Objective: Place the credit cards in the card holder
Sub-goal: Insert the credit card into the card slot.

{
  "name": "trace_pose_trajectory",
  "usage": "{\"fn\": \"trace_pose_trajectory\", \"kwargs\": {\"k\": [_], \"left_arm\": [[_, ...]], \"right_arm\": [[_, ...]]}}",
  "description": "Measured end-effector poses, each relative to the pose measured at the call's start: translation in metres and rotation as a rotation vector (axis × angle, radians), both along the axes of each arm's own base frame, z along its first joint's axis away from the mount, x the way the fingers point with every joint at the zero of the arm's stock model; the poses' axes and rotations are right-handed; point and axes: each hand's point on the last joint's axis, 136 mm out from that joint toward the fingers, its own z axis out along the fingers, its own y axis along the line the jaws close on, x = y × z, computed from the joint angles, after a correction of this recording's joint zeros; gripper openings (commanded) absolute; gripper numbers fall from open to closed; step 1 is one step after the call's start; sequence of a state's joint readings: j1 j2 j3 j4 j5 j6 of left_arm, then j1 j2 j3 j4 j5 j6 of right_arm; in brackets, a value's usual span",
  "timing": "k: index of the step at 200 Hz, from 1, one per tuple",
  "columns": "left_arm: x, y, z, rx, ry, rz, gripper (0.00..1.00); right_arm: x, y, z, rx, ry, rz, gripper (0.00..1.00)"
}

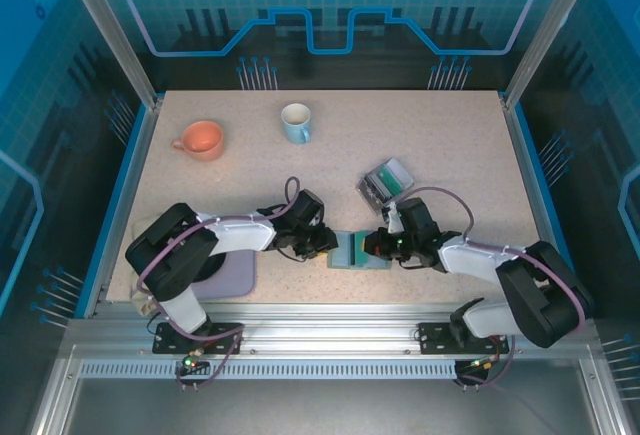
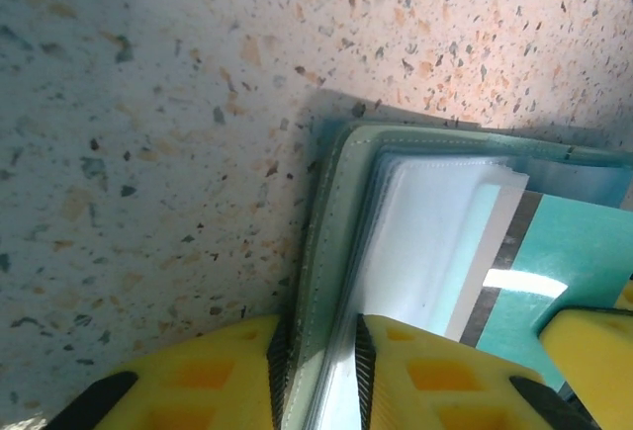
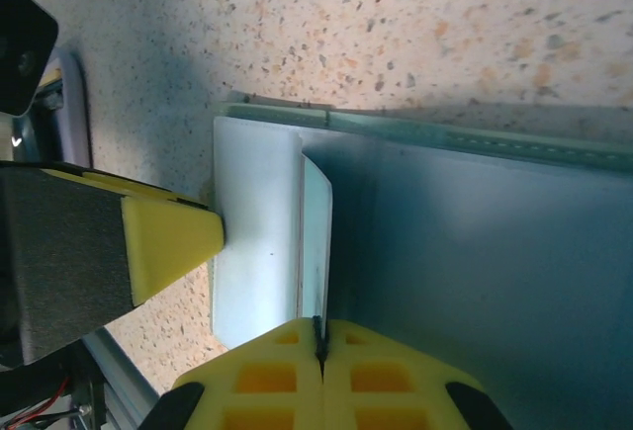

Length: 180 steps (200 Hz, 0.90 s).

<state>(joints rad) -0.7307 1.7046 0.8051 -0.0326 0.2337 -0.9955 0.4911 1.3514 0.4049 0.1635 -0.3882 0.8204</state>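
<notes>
At the left claw [image 2: 318, 336] tips: card holder [image 2: 316, 252], open on the tabletop [image 2: 148, 153], its near edge sitting btw the two pads. Claw is narrow, one pad on the green cover, the other on the clear inner sleeves. Looks like a pinch on that edge, bracing the holder. Pockets fan out fwd and to the right of this claw.

Moving right: teal card [image 2: 564, 242] w/ dark stripe lies over the holder's inner face, just past the left claw's right pad. Right claw [image 3: 318, 341] has it, jaws shut tight on the card's near end, card edge-on from the wrist cam, standing straight out ahead of the tips. Long axis runs front to back across the holder, one long edge facing the left claw, whose yellow finger [image 3: 163, 242] sits just beyond the pocket.

Key relation: white pocket [image 3: 255, 242] is directly ahead of the right claw, right beside the card's leading part. In the slot or alongside it? Can't tell. Right arm carries, left arm holds. Next is prob a sideways push, long edge first, toward the left claw; any tilt and a corner could catch the sleeve lip.

Off the right claw's far side, up the tabletop, well apart: small clear box [image 1: 368, 193] w/ more credit cards [image 1: 395, 179].
</notes>
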Motion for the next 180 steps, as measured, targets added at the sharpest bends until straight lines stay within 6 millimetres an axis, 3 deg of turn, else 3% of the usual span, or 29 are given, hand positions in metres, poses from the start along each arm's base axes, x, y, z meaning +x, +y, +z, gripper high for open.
{"fn": "trace_pose_trajectory", "kwargs": {"k": [51,130,180], "left_arm": [[0.001,-0.001,0.000,0.001,-0.001,0.000,0.24],[0.001,-0.001,-0.001,0.012,-0.003,0.018,0.25],[0.001,-0.001,-0.001,0.012,-0.003,0.023,0.25]], "right_arm": [[0.002,0.006,-0.004,0.020,0.006,0.004,0.01],[0.005,0.032,-0.006,0.017,0.034,0.021,0.08],[0.002,0.027,-0.012,-0.035,0.082,0.006,0.26]]}}
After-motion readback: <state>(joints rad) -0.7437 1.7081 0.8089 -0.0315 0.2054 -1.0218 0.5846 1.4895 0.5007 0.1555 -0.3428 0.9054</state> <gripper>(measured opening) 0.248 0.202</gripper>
